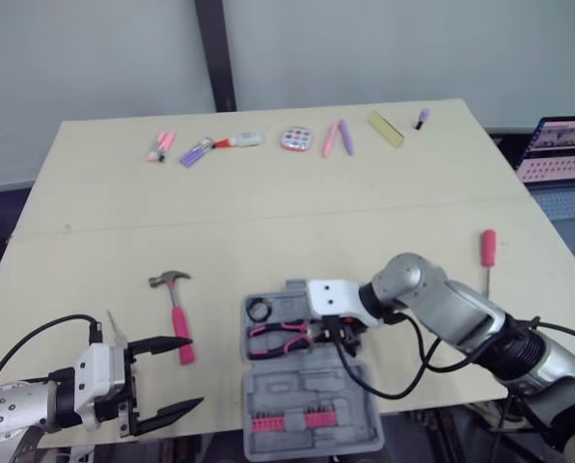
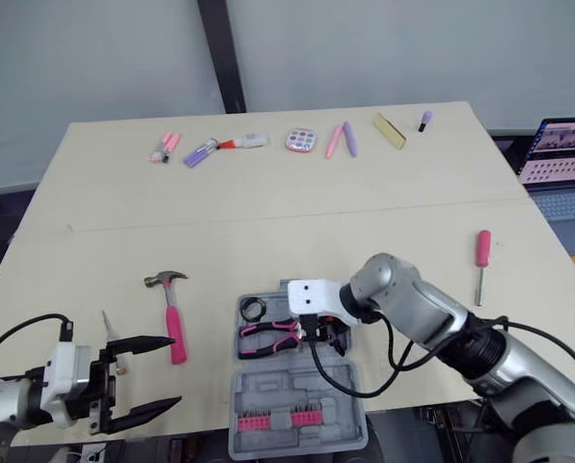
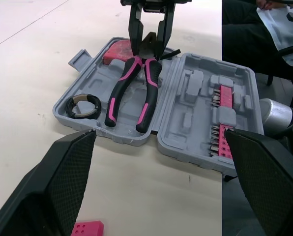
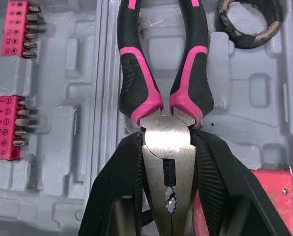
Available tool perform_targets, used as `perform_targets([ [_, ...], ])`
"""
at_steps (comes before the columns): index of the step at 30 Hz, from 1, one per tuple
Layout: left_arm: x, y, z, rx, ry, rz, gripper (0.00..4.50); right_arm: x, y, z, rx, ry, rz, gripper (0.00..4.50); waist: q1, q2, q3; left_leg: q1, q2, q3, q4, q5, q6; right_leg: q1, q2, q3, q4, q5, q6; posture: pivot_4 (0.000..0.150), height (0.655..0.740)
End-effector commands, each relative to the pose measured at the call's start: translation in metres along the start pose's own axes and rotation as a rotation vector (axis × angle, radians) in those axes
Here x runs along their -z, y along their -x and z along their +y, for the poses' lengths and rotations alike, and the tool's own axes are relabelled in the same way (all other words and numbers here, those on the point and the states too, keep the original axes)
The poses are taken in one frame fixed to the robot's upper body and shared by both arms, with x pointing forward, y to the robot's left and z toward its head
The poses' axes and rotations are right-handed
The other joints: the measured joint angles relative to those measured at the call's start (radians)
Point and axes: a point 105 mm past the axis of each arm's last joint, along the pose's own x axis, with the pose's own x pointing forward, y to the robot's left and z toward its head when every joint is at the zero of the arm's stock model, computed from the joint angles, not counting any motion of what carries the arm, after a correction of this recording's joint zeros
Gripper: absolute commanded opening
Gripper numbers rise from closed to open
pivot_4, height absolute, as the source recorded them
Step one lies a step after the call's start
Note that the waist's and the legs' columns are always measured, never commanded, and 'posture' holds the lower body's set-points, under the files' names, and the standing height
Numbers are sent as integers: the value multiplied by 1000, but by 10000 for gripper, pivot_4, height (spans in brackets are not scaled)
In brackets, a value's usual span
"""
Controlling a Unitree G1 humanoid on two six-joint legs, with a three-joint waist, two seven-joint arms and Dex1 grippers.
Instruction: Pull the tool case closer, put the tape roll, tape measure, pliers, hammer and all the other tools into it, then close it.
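Bench [image 1: 268, 203] bearing an open grey tool case [image 1: 307, 415]. Hammer [image 1: 177, 313] is seen left of the case, near the wide-open left jaws. Pliers [image 4: 167, 142] are laid in the case's far half beside the tape roll [image 1: 259, 310], head clamped by the right jaws; release is advised only once the handles are seated flat.

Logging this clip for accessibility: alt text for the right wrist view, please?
The right gripper has its fingers closed on the metal head of pink-and-black pliers lying in the grey tool case. A tape roll sits in a nearby pocket.
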Motion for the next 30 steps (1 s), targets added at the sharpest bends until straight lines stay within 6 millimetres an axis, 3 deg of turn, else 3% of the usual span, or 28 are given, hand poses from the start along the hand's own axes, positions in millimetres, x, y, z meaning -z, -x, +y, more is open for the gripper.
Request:
perform_targets([
  [1, -5, 1, -1, -4, -26, -4, 45000, -7, -4, 3, -12, 42, -17, 9682, 0, 0, 0, 0, 0, 0, 0, 0, 0, 0, 0, 0, 0, 0, 0, 1500, 7400],
  [16, -6, -2, 0, 1, -31, -3, 45000, -1, -16, 6, -14, 7, -26, 9682, 0, 0, 0, 0, 0, 0, 0, 0, 0, 0, 0, 0, 0, 0, 0, 1500, 7400],
  [23, -7, -6, 3, 5, -38, -11, 45000, -5, -11, 6, -6, -3, -46, 43146, 0, 0, 0, 0, 0, 0, 0, 0, 0, 0, 0, 0, 0, 0, 0, 1500, 7400],
  [24, -7, -6, 3, 5, -38, -11, 45000, -7, -8, 5, -5, -11, -59, 44721, 0, 0, 0, 0, 0, 0, 0, 0, 0, 0, 0, 0, 1, 0, 0, 1500, 7400],
  [30, -8, -7, 7, 1, -51, -12, 45000, -24, 6, -1, 28, -76, -190, 44721, 0, 0, 0, 0, 0, 0, 0, 0, 0, 0, 0, 0, 1, 0, 0, 1500, 7400],
])
